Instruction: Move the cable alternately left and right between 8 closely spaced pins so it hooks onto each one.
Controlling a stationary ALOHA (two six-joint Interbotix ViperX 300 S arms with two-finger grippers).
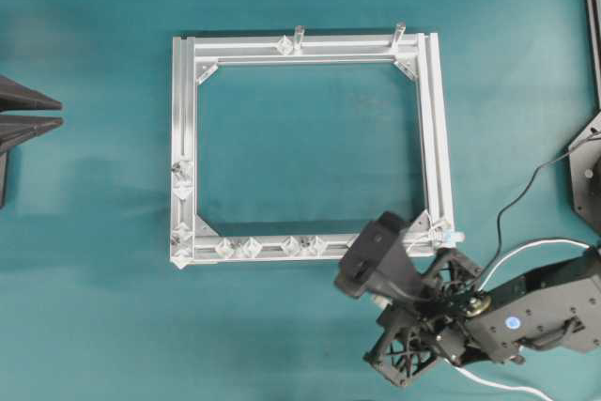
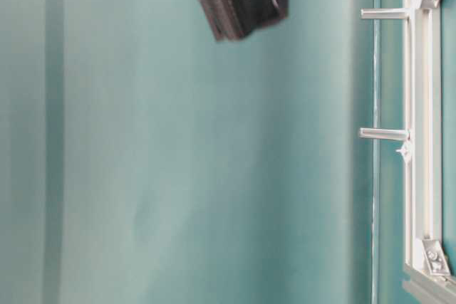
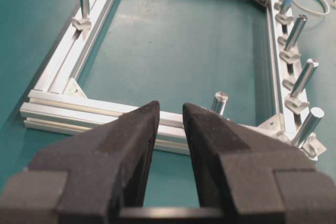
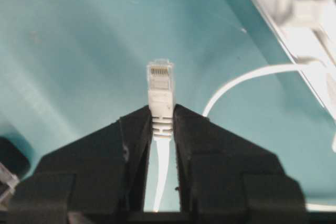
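Right gripper (image 4: pixel 161 116) with jaws clamped on the strain relief of the cable (image 4: pixel 160 90), plug pointing forward beyond the fingertips; the white cord loops back toward the frame (image 1: pixel 184 119) at its near right corner. The pins (image 1: pixel 252 247) sit singly along the near, left and far rails, none yet hooked, by the look of it. Left gripper (image 3: pixel 170 116) hangs clear, jaws slightly apart and empty. Good practice here: keep the grip firm, the plug low, and lead the cord to the nearest pin with slack behind.
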